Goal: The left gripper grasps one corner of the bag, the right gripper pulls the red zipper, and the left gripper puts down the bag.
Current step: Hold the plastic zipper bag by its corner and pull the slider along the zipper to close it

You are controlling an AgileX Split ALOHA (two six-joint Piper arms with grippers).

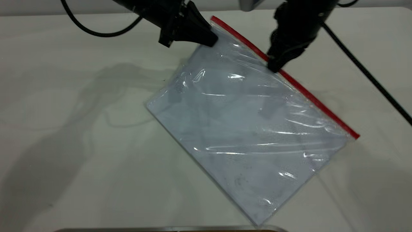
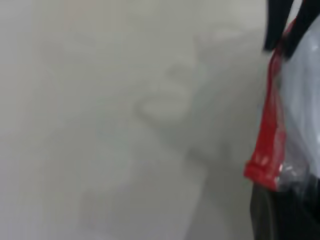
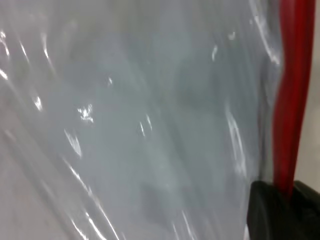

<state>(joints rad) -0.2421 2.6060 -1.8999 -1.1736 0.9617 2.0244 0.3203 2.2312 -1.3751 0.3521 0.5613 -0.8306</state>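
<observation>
The bag (image 1: 244,129) is a large clear pouch with a pale blue-white sheet inside, lying at a slant, its far corner lifted. The red zipper (image 1: 309,93) runs along its far right edge. My left gripper (image 1: 210,40), with wedge jaws, is shut on the bag's far corner beside the zipper's end; in the left wrist view the red end (image 2: 265,155) sits at its jaws. My right gripper (image 1: 273,66) is shut on the zipper strip partway along; the right wrist view shows the strip (image 3: 292,100) running into its closed jaws, next to the bag's clear film (image 3: 150,125).
The bag rests on a white table (image 1: 80,145). A black cable (image 1: 367,74) runs across the table at the right, another loops at the far left (image 1: 96,32). A dark metal edge (image 1: 161,229) lies along the near side.
</observation>
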